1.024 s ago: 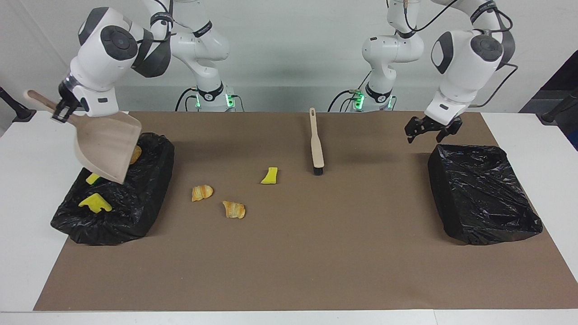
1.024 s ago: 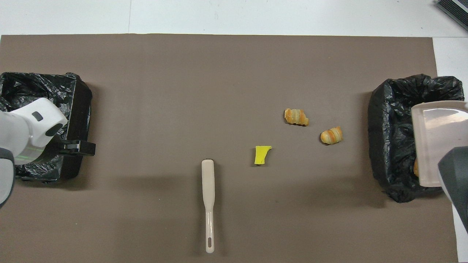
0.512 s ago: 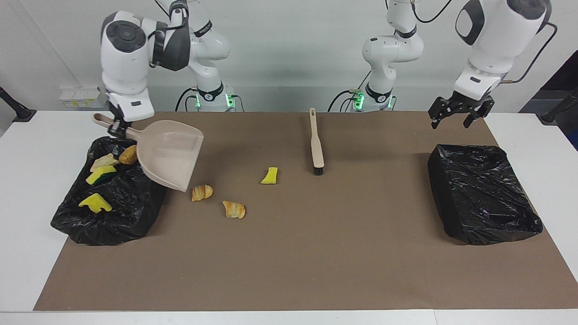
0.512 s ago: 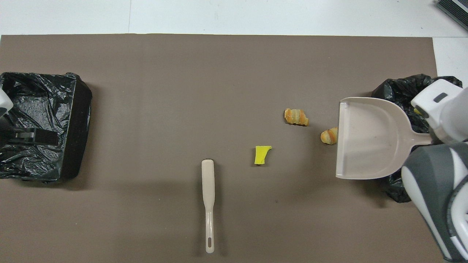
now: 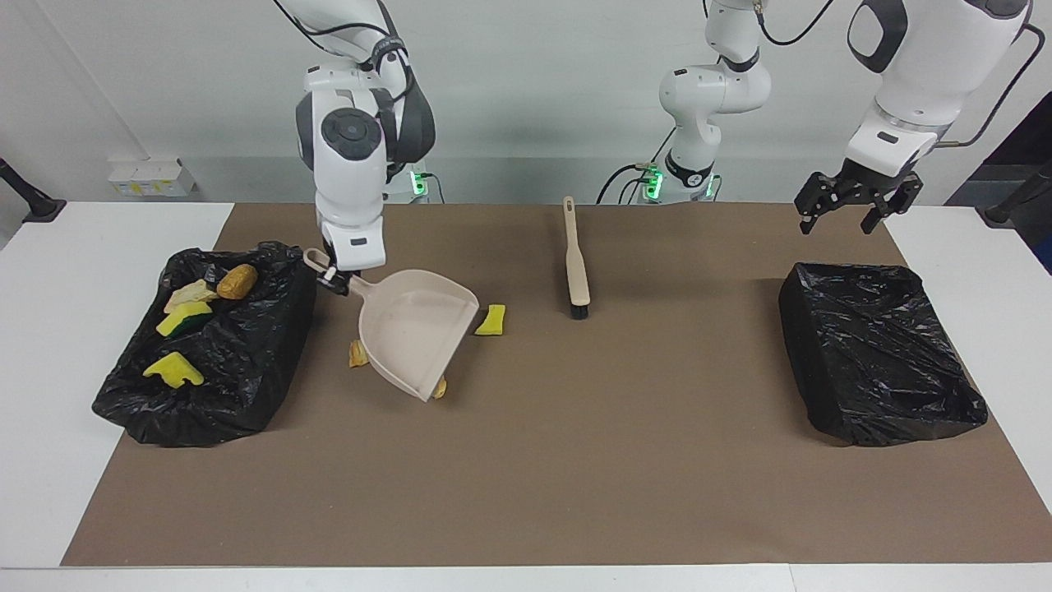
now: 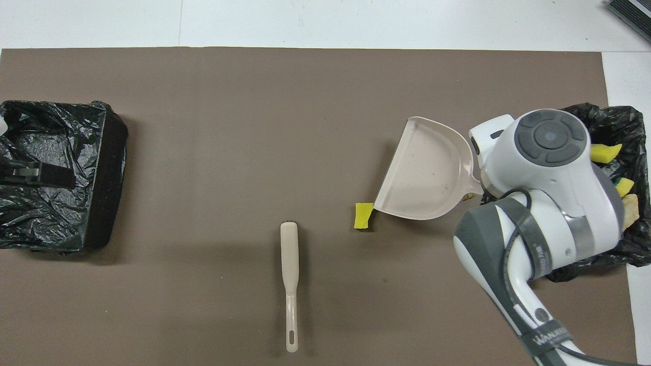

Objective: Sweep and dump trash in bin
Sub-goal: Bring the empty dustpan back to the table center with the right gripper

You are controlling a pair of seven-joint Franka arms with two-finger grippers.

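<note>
Two golden croissant-like pastries (image 5: 357,355) are mostly hidden under the beige plastic dustpan (image 5: 415,325) held below the right tool (image 5: 333,278), only slivers showing.

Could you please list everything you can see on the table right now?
bin at the right arm's end: one, black-bagged, on the mat.
bin at the left arm's end: one, black-bagged, on the mat.
scraps: four, two yellow sponges, brown bun, pale chunk, in the right-end bin.
sponge piece: one, yellow, beside the dustpan.
pastries: two, golden, partly hidden under the dustpan.
dustpan: one, beige, tilted over the pastries.
brush: one, beige, black bristles, mid-mat.
mat: one, brown, on the table.
right hand: shut on the dustpan's handle.
left hand: open, raised by the left-end bin, waiting.
</note>
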